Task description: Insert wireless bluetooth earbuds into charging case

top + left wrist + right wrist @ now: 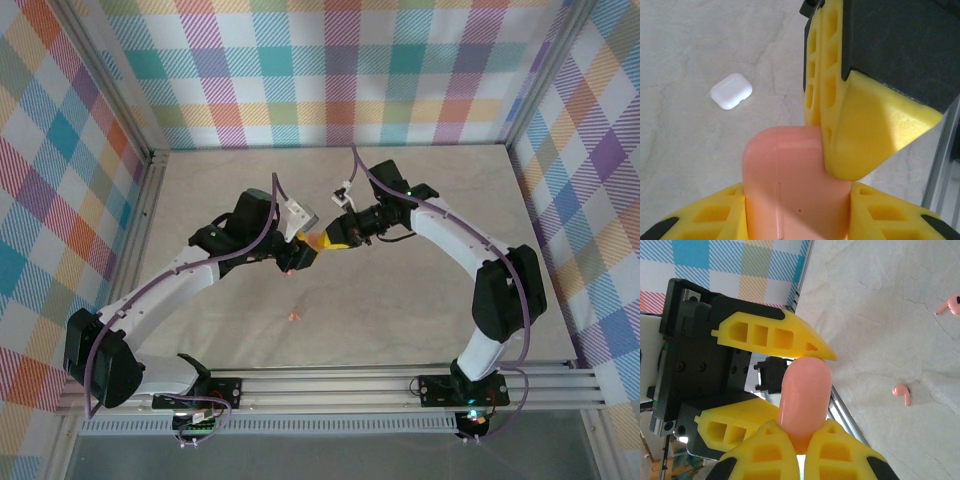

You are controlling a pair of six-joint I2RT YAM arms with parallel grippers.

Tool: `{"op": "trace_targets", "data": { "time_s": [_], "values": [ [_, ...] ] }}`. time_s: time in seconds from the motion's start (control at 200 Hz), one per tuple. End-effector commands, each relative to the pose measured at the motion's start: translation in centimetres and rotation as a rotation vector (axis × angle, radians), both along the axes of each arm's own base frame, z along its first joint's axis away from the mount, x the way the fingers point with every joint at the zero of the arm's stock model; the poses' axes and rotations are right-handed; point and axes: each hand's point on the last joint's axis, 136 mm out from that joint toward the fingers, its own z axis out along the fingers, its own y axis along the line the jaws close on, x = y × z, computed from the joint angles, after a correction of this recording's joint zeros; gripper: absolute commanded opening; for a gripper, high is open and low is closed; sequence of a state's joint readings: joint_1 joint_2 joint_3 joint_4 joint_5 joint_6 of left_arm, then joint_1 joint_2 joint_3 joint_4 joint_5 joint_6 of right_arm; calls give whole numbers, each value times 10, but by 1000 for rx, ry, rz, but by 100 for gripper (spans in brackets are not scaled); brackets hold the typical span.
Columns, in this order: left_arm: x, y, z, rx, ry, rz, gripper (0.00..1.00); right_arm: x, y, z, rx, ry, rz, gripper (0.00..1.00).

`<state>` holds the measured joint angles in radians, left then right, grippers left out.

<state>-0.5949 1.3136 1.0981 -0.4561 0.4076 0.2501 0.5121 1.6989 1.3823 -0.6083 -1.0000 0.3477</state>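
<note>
Step in hand, by the look of it: getting the pink case [805, 390] open, w/ both arms meeting over mid-bench. Left claw [298, 253] pinches the case body across its sides, seemingly clear of the bench [680, 150]. Right claw [800, 429] is pressed together on the case's other end, nipping the rounded tip. That is prob. the lid end, tho which end hinges can't be told. Case looks closed, so no bud is in yet. One pink earbud [902, 393] lies loose on the bench and a second pink earbud [951, 304] lies further off, both well apart from the case. A white case [731, 90] sits shut on the bench beyond the left claw.

Next move likely calls for the left claw to open and let go of the body while the right keeps hold of it w/o twisting the case out of the grip; later an earbud goes in, stem down into its socket
</note>
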Motion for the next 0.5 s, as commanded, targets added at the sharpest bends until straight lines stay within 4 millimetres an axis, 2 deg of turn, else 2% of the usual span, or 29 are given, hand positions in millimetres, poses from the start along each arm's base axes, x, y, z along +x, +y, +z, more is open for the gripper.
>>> {"op": "trace_targets", "data": {
  "time_s": [0.0, 0.14, 0.335, 0.48, 0.495],
  "values": [
    [-4, -8, 30, -73, -46, -15, 37, 3, 6, 16, 61, -82, -10, 0],
    [4, -3, 48, -129, -104, 62, 67, 7, 5, 21, 74, -139, -47, 0],
    [19, 20, 75, -203, -129, 252, 99, 19, -4, 24, 68, -207, -135, 0],
    [28, 36, 77, -300, -16, 393, 100, 32, -13, 38, 107, -313, -227, 0],
    [30, 35, 83, -334, -20, 401, 100, 32, -14, 40, 115, -328, -234, 0]
  ]
}}
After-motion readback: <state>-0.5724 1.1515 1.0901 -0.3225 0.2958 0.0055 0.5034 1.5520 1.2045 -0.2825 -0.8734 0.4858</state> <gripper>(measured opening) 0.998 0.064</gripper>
